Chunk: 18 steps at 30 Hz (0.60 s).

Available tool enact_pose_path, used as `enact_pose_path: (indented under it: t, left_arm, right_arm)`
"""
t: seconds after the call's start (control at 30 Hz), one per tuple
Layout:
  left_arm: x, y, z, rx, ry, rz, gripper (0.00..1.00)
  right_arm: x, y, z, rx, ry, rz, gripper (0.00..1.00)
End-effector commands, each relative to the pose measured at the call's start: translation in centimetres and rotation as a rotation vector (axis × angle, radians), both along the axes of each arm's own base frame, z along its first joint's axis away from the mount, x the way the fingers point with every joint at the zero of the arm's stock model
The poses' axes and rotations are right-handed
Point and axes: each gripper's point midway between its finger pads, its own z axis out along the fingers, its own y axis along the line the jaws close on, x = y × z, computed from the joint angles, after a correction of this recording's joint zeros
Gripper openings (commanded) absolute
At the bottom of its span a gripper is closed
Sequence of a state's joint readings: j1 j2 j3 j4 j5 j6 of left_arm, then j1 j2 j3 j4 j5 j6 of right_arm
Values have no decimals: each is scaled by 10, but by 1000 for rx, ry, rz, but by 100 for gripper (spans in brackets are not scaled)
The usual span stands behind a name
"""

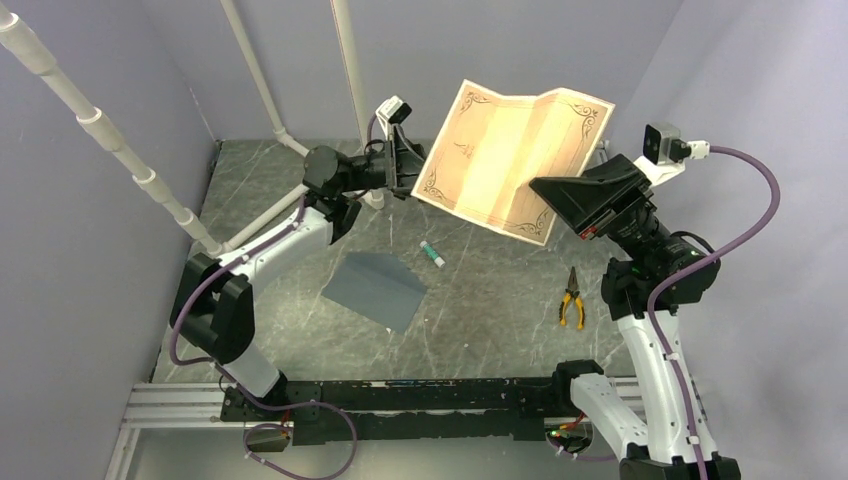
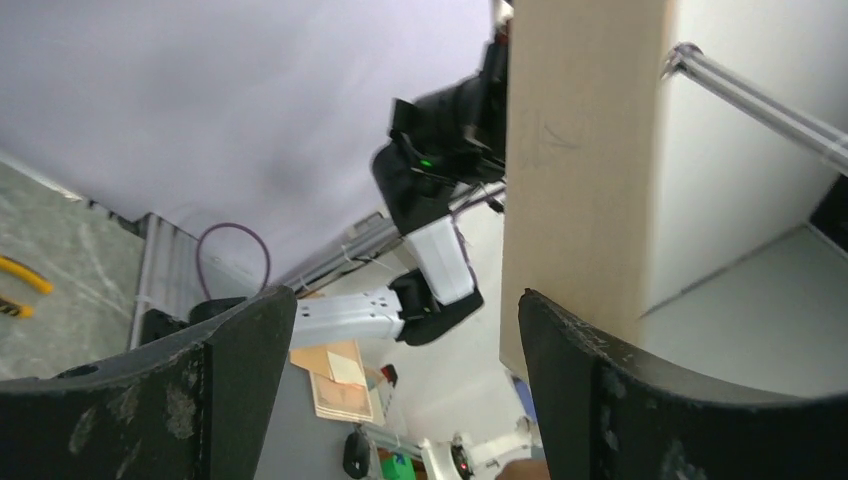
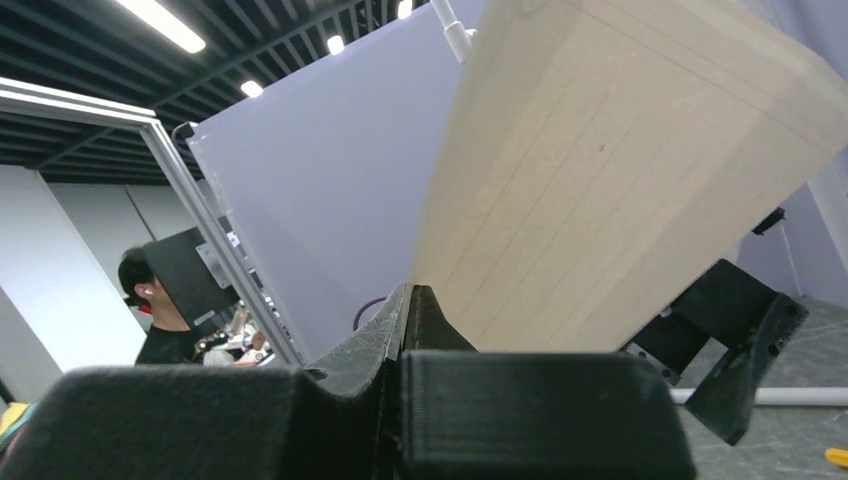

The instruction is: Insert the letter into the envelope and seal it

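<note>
The letter (image 1: 515,160), a tan sheet with a dark ornate border and fold creases, hangs unfolded in the air above the table's back. My right gripper (image 1: 548,192) is shut on its lower right edge; in the right wrist view the jaws (image 3: 410,295) pinch the sheet (image 3: 600,180). My left gripper (image 1: 408,165) is open at the letter's left edge. In the left wrist view the gripper (image 2: 405,300) gapes wide, and the letter (image 2: 575,160) stands just beyond the right finger (image 2: 580,370). The slate-grey envelope (image 1: 378,288) lies flat on the table below.
A small glue stick (image 1: 433,254) lies right of the envelope's far corner. Yellow-handled pliers (image 1: 571,297) lie at the right, near my right arm's base. White pipes (image 1: 250,75) stand at the back left. Grey walls enclose the table.
</note>
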<state>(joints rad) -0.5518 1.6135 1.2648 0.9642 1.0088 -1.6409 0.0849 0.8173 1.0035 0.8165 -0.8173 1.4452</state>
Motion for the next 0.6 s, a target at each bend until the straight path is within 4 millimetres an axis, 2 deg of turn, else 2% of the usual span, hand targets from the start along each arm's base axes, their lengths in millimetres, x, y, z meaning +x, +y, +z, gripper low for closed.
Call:
enact_pose_path:
  t: [0.0,0.3,0.57]
  left_arm:
    - [-35,13,38,-115,-174,-69,87]
    - [-45,20,49,-91,-267,15,91]
    - [-52,25,54,-75,-297,52,90]
  right_arm:
    - [1,0,1,36,0,23,0]
    - [22,10,-30,-4,94,10,0]
    - [30,47,-61,-95,135,71,0]
